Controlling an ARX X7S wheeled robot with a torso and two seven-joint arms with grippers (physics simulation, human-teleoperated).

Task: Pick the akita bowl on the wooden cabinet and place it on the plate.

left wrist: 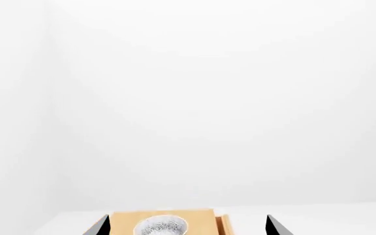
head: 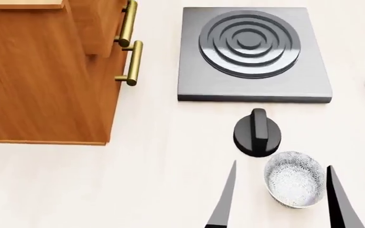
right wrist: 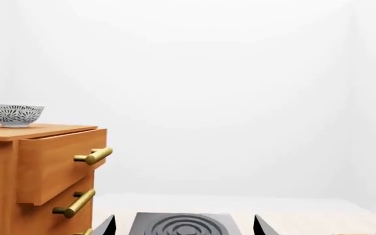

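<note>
Akita bowl point(right wrist: 14, 114) pickup is not yet begun; it sits atop the wooden cabinet point(right wrist: 37, 171), far left; your left gripper point(left wrist: 188, 223) and right gripper point(right wrist: 183, 224) are both spread, empty; next, bring one up around the bowl.

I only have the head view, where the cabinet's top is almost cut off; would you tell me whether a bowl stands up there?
Observer: Yes. The right wrist view shows a speckled bowl on top of the cabinet.
Operator: Thank you. Is it upright?
Observer: It is upright, opening up, and set back from the drawer-front edge.
Operator: I cannot find the left gripper in my view. Where does it point?
Observer: The left gripper faces the bowl. Its fingers are apart and empty, with the bowl showing between them, farther off.
</note>
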